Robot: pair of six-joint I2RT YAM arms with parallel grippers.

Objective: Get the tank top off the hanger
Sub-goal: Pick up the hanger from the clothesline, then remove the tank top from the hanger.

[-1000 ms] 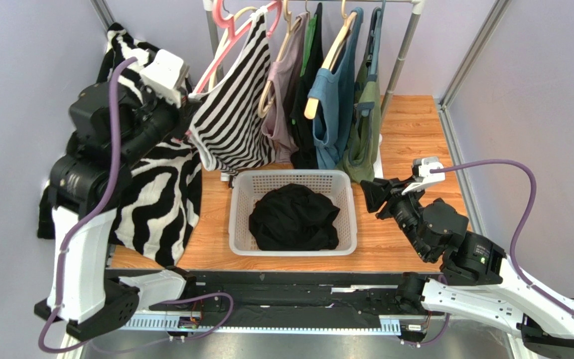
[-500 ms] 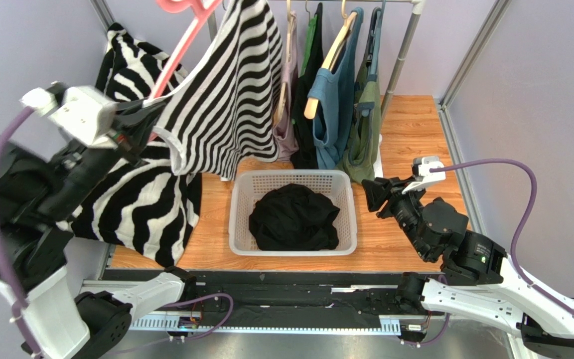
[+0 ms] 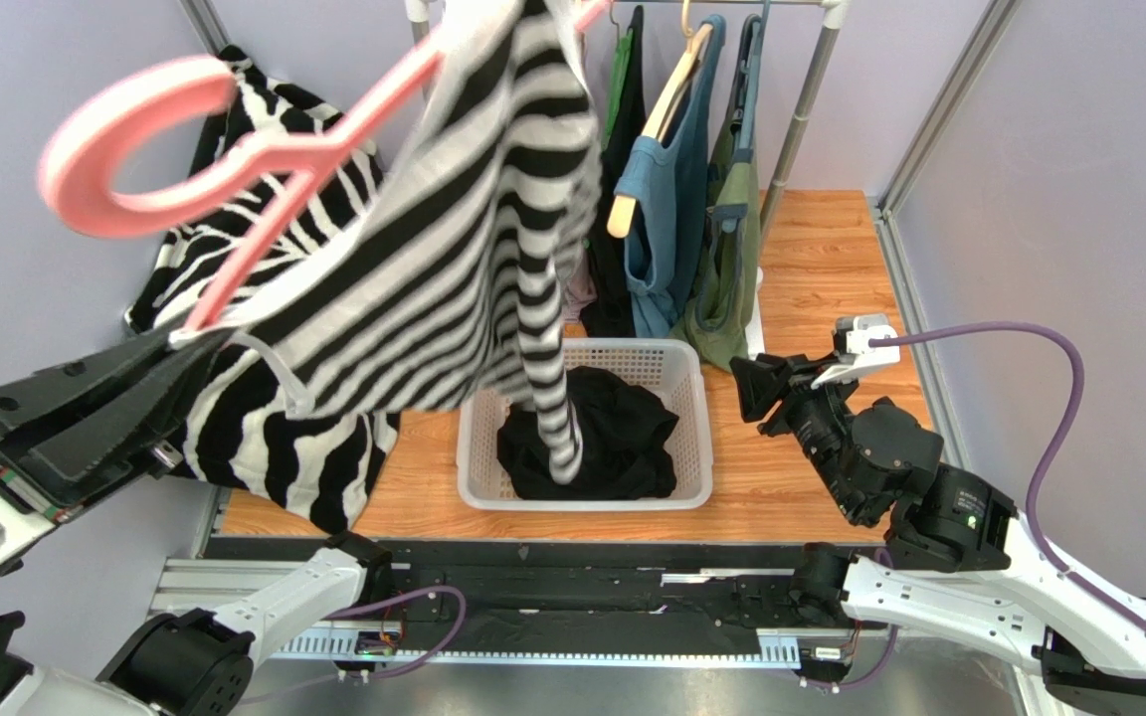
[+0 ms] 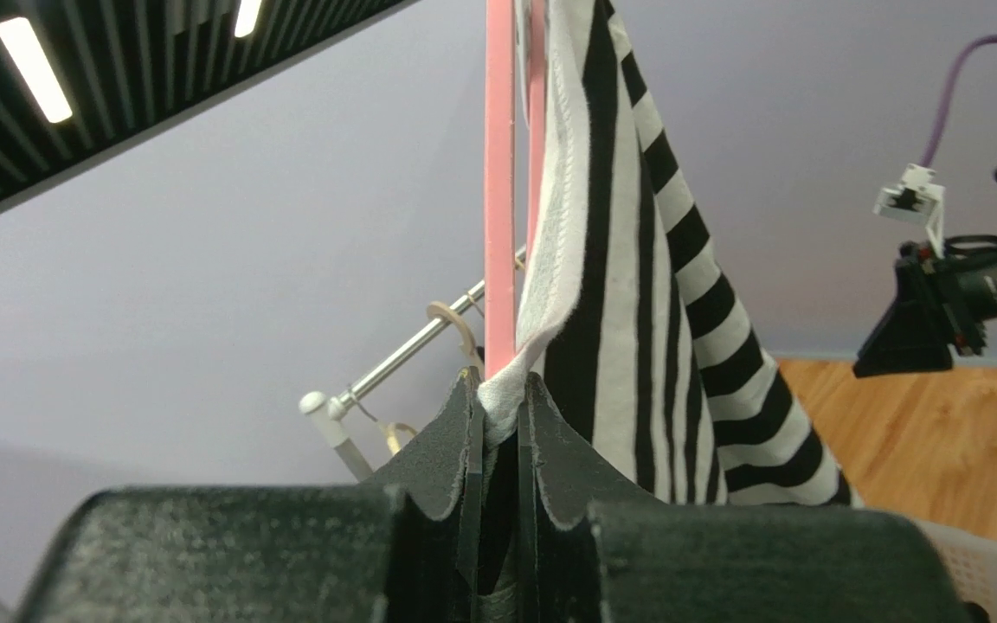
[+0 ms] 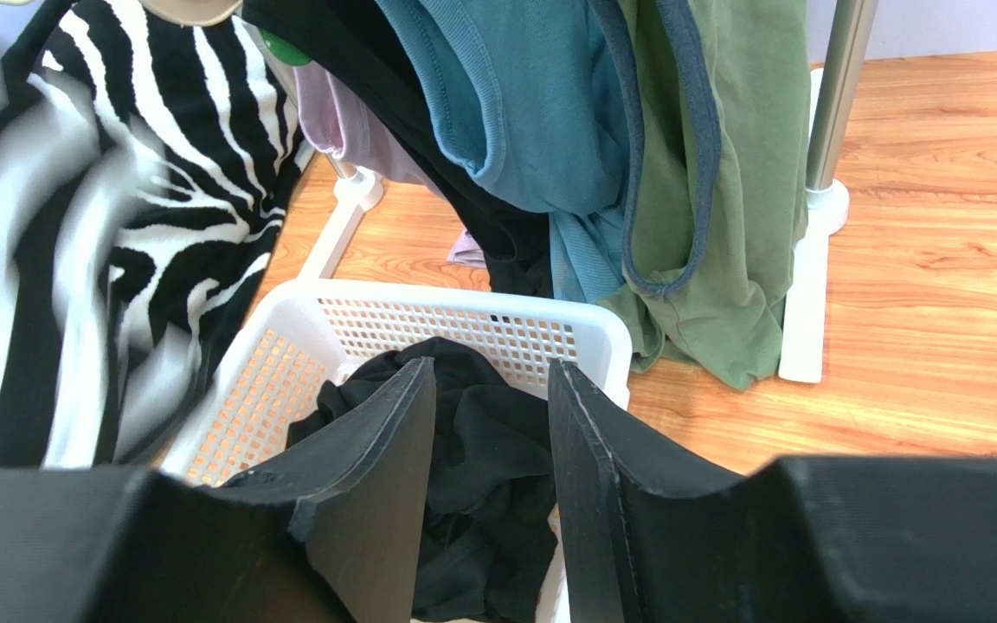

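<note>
Left gripper [image 4: 501,386] is pinching the striped tank top's upper edge beside the pink hanger [image 3: 161,87]; right gripper [image 5: 491,379] is hovering part-open, empty; stripping the fabric off is probably coming next.

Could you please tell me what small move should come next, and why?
Probably bring the right fingers to pinch the hanging end of the striped tank top: the left fingers are shut on the pink hanger, the top still drapes it, and the right ones are open.

Raised high to the left of the basket [image 3: 697,425], the left gripper [image 3: 183,343] pinches the tank top [image 3: 445,254] at its upper edge, jaws closed. The right gripper [image 3: 751,391] hovers just right of the basket, jaws parted, aimed at it.
</note>
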